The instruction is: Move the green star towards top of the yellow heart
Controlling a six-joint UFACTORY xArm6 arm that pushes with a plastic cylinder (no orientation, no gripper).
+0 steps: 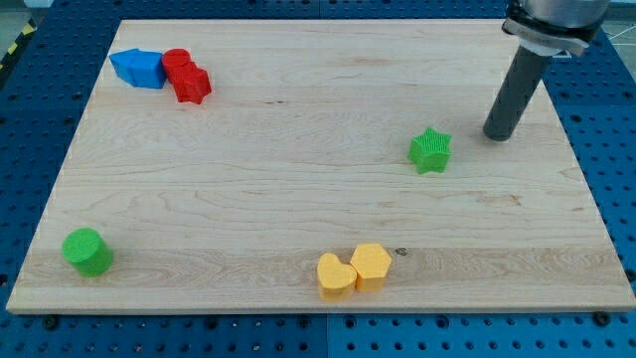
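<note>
The green star (429,150) lies on the wooden board right of centre. The yellow heart (334,275) lies near the board's bottom edge, touching a yellow hexagon (371,265) on its right. The star is well above and to the right of the heart. My tip (498,135) stands on the board to the right of the star and slightly above it, apart from it by a small gap.
A blue block (138,68), a red cylinder (177,65) and a red star-like block (192,85) cluster at the top left. A green cylinder (87,251) sits at the bottom left. The wooden board (298,119) lies on a blue perforated table.
</note>
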